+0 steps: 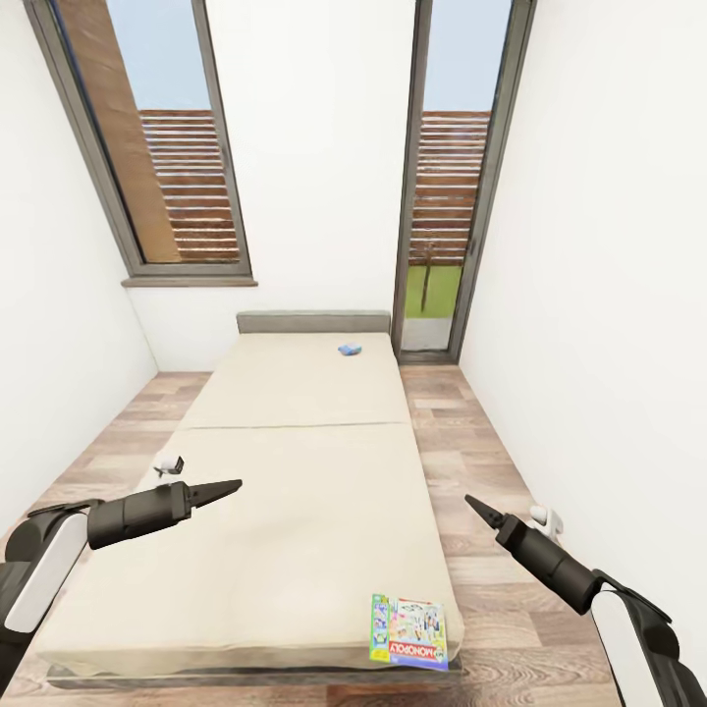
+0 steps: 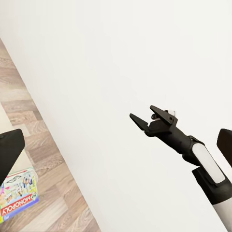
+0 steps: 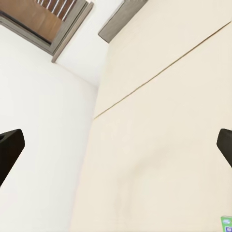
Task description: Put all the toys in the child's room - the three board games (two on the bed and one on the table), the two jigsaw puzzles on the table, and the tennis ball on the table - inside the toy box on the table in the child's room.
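room: white walls, wood-plank floor (image 1: pixel 471 412), two tall windows (image 1: pixel 167 147) across top of head frame; robot faces the foot of the bed, likely parked here to collect the two games.
bed (image 1: pixel 295 462): cream mattress filling centre of head frame, seam across the middle, grey headboard (image 1: pixel 312 322) at far end; flat and bare apart from the games.
left arm: lower left of head frame, held level over the near-left part of the bed, not lowered to anything; looks like a carry or standby pose.
right arm: lower right of head frame, raised over the floor strip beside the bed, clear of the mattress.
Monopoly box (image 1: pixel 409 631): bottom centre-right of head frame, flat on the near-right corner of the bed, close to the edge; nearest target.
blue box (image 1: pixel 350 349): small, upper centre of head frame, far end of bed by the headboard; out of reach from here, I judge.
left claw (image 1: pixel 222 488): reads closed to a point in head frame, but wrist frame shows tips at both edges, so cannot tell; holds nothing; Monopoly box well to its lower right.
right claw (image 1: pixel 478 508): fingers parted in left wrist frame (image 2: pixel 147 117), empty; Monopoly box below and left of it, well apart.
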{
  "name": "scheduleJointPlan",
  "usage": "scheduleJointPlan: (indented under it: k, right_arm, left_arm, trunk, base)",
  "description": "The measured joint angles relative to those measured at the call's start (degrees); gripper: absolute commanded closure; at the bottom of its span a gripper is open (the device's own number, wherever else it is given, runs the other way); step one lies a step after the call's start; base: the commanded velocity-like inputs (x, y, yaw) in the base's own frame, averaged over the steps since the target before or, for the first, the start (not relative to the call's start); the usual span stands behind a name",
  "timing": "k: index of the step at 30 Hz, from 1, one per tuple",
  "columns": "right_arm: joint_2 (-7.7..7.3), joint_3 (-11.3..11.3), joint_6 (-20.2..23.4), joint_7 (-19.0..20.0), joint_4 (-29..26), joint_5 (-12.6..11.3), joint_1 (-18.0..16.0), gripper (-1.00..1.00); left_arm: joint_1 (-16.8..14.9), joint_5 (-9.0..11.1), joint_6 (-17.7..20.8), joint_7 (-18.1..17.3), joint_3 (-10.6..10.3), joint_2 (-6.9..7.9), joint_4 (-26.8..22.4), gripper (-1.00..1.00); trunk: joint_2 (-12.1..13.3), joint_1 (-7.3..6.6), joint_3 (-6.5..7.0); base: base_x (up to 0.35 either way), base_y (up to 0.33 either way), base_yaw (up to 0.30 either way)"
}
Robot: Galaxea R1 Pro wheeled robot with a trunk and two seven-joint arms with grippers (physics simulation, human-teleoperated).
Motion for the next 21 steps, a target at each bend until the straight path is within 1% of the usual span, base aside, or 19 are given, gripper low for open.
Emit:
scheduleJointPlan:
  k: [9,21]
  right_arm:
    - [0.0,0.0,-0.01,-0.02,0.11,0.06,0.0,-1.0]
    - [-0.15,-0.08,-0.04,-0.02,2.05,0.17,-0.1,-1.0]
  left_arm:
    - [0.0,0.02,0.0,-0.03,0.05,0.0,0.0,-1.0]
    - [0.0,0.0,0.15,-0.14,0.06,0.0,0.0,-1.0]
  trunk:
    - [0.0,0.0,0.83]
    - [0.01,0.0,1.93]
  base:
    - [0.0,0.0,0.0]
    - [0.0,0.0,0.0]
